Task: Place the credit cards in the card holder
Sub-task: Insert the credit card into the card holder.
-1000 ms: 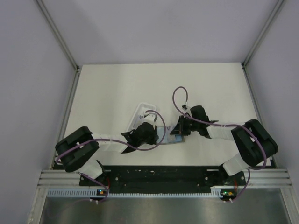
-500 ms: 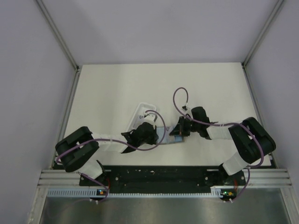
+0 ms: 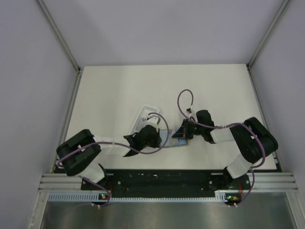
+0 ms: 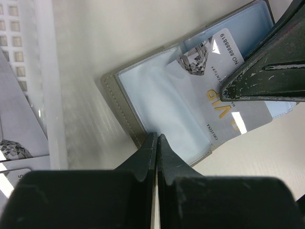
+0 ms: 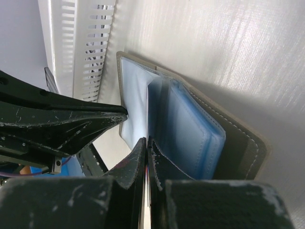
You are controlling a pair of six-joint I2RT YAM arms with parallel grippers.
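Observation:
The card holder (image 4: pixel 157 105) lies open on the table between both grippers (image 3: pixel 167 138), its bluish-grey pockets (image 5: pixel 190 133) facing up. A pale credit card (image 4: pixel 217 102) printed "VIP" sits partly inside one pocket, slanting out to the right. My right gripper (image 5: pixel 147 139) is shut edge-on on that card, and its dark fingers (image 4: pixel 267 76) cover the card's outer end. My left gripper (image 4: pixel 157 137) is shut, its tips resting on the holder's near edge with nothing visibly between them. From above, the left gripper (image 3: pixel 156 137) and right gripper (image 3: pixel 183 133) nearly meet over the holder.
A long white tray (image 4: pixel 47 95) stands just left of the holder, with more pale cards (image 4: pixel 16 138) lying in it. From above, the tray (image 3: pixel 144 113) pokes out behind the left wrist. Metal rails border the table on both sides.
The right arm's elbow has swung slightly left and its gripper has edged toward the holder. The left arm has stayed put.

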